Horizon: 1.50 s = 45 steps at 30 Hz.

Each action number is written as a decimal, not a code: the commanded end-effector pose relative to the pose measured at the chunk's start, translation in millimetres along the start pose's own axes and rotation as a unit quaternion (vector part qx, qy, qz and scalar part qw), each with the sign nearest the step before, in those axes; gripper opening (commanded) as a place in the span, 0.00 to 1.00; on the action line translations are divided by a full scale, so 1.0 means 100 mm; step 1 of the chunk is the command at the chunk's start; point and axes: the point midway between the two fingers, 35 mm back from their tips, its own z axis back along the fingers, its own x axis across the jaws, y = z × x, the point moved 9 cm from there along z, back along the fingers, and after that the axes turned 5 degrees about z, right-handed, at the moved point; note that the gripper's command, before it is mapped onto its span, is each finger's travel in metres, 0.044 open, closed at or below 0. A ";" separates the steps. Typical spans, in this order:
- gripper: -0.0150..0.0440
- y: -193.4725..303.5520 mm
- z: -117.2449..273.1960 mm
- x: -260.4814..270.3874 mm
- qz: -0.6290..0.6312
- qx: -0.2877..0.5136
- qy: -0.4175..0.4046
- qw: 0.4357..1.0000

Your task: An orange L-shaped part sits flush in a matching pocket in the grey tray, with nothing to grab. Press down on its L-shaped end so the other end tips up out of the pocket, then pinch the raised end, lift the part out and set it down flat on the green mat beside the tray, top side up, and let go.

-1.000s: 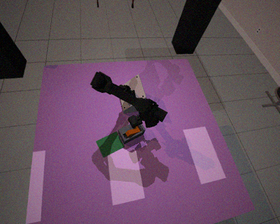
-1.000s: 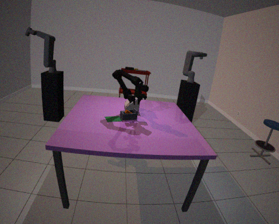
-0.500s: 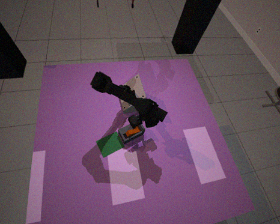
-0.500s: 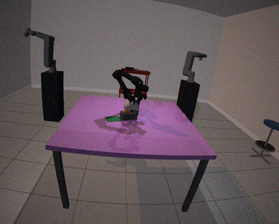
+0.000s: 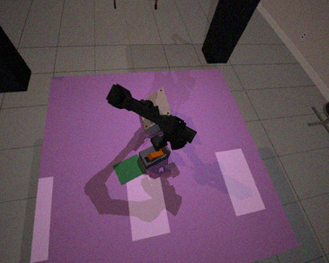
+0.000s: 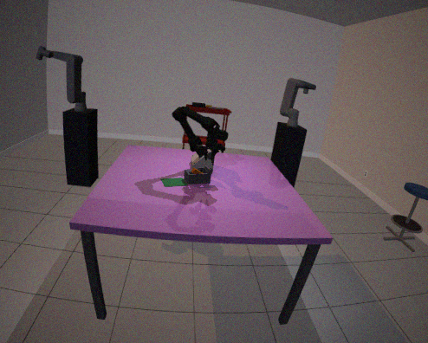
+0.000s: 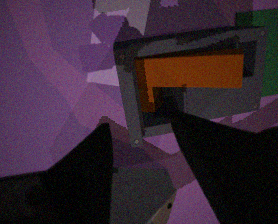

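Black two-finger pincer (image 7: 142, 165) part-open, nothing between its fingers, hovering above the near edge of the grey rectangular tray (image 7: 128, 95). Flat orange L-shaped part (image 7: 192, 71) lies in the tray's pocket; can't tell if it's flush or tipped. Green square mat (image 5: 129, 169) is just beside the tray on the purple worktop (image 5: 78, 129).

Likely step: pressing the L end. Come down straight w/ one fingertip on the short leg by the tray wall, slow. Mat side looks open for the carry.
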 end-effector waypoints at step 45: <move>0.56 0.02 -0.71 -0.01 -0.001 0.004 0.000 1.000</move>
